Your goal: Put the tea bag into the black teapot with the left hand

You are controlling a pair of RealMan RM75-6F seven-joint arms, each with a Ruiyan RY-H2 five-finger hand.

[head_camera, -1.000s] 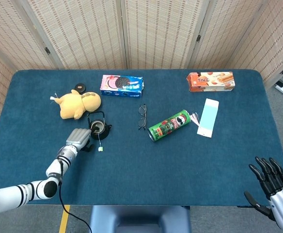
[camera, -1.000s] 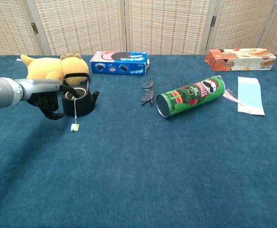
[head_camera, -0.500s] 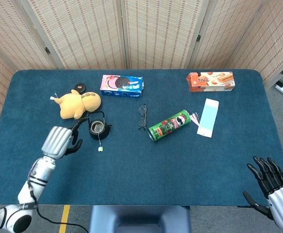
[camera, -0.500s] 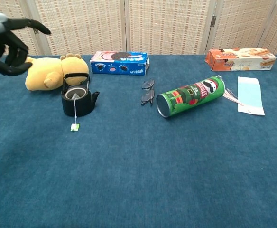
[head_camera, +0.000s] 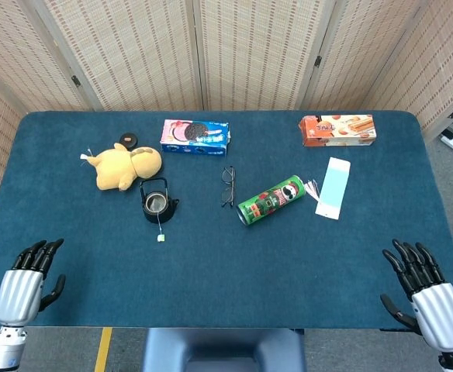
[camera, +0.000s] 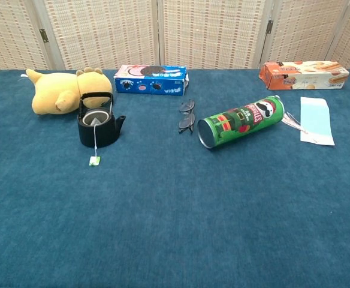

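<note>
The black teapot (head_camera: pixel 157 204) (camera: pixel 98 127) stands upright left of the table's middle. The tea bag (camera: pixel 94 120) lies inside its mouth, and its string runs down the front to a small tag (head_camera: pixel 161 238) (camera: pixel 94 160) on the cloth. My left hand (head_camera: pixel 23 284) hangs at the near left edge, fingers apart and holding nothing, far from the pot. At the near right edge my right hand (head_camera: pixel 423 289) is likewise spread with nothing in it. Neither hand shows in the chest view.
A yellow plush toy (head_camera: pixel 122 167) lies just behind the teapot. A blue cookie box (head_camera: pixel 195 135), glasses (head_camera: pixel 227 185), a green chip can (head_camera: pixel 271 200), a pale blue paper (head_camera: pixel 333 188), an orange box (head_camera: pixel 337 129) and a small round black item (head_camera: pixel 128 141) lie on the blue table (head_camera: pixel 226 287).
My left hand has drawn back from beside the teapot to the table's near left edge. The tea bag stays in the pot with its tag on the cloth. The right hand has barely shifted.
</note>
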